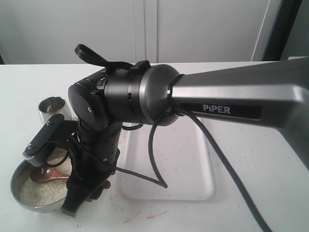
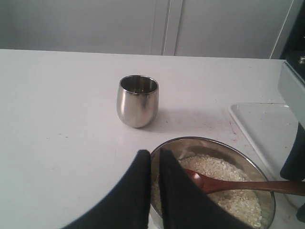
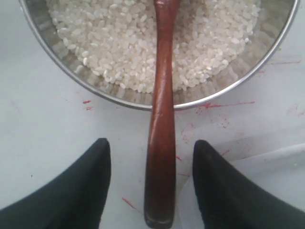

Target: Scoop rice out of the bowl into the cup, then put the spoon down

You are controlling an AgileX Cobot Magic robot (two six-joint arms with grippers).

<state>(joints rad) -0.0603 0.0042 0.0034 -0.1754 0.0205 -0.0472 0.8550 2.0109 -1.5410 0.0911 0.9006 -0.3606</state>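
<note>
The steel bowl (image 2: 205, 140) (image 1: 14, 186) (image 3: 71, 76) holds white rice (image 2: 224, 171) (image 3: 109, 43) (image 1: 41, 191). My left gripper (image 2: 153, 151) is nearly shut and clear of the bowl's rim, with nothing between its fingers. The wooden spoon (image 3: 161, 119) (image 2: 238, 185) (image 1: 48, 172) lies with its scoop on the rice and its handle over the rim, reaching out above the table. My right gripper (image 3: 151, 141) is open, a finger on either side of the handle's end and touching neither side. The small steel cup (image 2: 137, 102) (image 1: 52, 108) stands upright behind the bowl; I see no rice in it.
A white tray (image 1: 169, 164) (image 2: 267, 129) lies on the table right of the bowl. The right arm (image 1: 120, 96) reaches across the middle and hides part of the bowl, trailing a black cable (image 1: 154, 159). Red marks (image 3: 224, 105) stain the table by the bowl.
</note>
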